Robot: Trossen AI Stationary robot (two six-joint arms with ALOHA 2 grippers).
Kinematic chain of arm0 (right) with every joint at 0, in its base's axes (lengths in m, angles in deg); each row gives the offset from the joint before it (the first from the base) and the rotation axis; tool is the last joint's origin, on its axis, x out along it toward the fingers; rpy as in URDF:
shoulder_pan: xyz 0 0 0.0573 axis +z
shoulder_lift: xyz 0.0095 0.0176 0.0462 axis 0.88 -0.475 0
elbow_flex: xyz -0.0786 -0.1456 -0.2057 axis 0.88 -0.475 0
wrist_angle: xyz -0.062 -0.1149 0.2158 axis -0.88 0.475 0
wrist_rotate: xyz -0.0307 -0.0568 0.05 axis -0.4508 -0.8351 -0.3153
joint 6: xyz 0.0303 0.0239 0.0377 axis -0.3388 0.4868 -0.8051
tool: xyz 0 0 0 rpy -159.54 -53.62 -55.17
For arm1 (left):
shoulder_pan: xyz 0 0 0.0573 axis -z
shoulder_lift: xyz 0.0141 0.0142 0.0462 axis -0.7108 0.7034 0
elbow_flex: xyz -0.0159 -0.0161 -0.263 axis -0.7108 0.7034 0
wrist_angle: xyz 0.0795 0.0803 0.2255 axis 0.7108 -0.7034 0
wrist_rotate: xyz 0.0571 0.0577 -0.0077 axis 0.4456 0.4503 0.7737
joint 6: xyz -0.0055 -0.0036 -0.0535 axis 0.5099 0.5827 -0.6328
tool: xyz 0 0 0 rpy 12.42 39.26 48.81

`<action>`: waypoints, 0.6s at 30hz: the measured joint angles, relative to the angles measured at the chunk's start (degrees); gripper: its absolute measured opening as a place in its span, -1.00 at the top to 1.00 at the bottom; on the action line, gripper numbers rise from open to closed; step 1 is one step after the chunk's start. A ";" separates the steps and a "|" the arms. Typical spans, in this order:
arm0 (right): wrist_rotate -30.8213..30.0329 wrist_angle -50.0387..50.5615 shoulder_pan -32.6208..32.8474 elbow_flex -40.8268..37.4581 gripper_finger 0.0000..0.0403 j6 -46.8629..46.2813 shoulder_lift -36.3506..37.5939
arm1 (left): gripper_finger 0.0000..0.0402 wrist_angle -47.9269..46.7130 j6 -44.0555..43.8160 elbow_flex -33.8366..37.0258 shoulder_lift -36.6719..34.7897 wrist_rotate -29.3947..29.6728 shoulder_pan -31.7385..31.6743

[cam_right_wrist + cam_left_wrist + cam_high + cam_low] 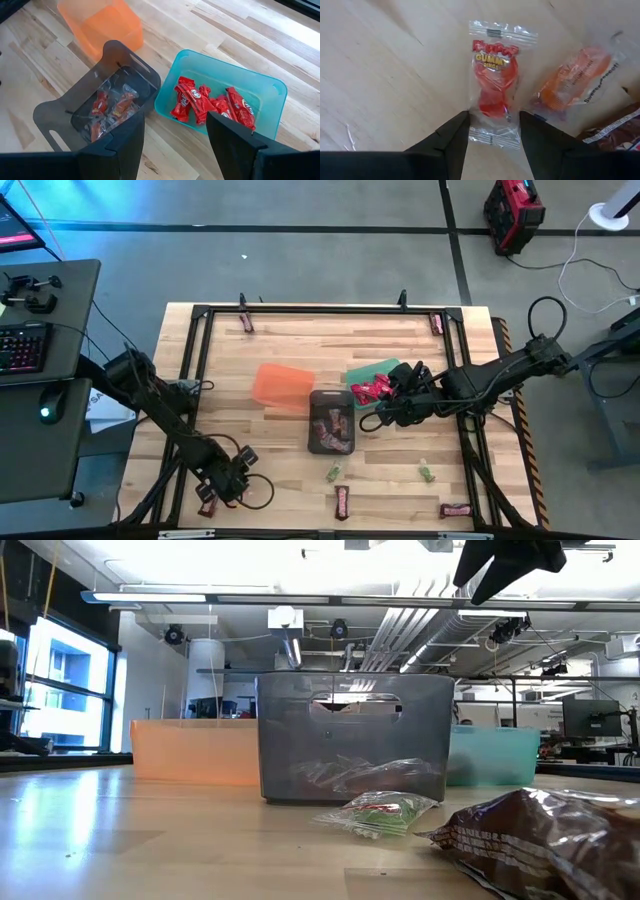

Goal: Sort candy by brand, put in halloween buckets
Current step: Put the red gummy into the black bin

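High view: left claw (222, 483) low at the counter's (280, 340) near-left corner; right claw (385, 408) hovers empty beside the green bucket (372, 370).
Left wrist view: jaws spread around a red gummy (495, 85), its long axis running straight ahead.

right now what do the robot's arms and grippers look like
Two dark, near-black jointed arms with black cables looping alongside them. The left gripper and right gripper each end in two flat, matte black fingers tapering to blunt wedge tips. No markings show.
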 joint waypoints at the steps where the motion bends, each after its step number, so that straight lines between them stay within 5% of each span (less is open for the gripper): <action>1: 0.08 0.01 0.00 0.02 -0.02 0.00 0.00 | 0.24 -0.06 -0.34 -0.04 -0.12 0.03 -0.06; 8: 0.13 0.03 0.00 0.00 -0.02 0.28 0.00 | 0.91 -2.63 -6.49 0.24 -3.94 -0.30 -2.73; 18: 0.09 0.10 0.00 0.02 -0.02 0.44 0.00 | 0.98 -12.03 -5.28 -2.83 -15.75 8.67 -11.63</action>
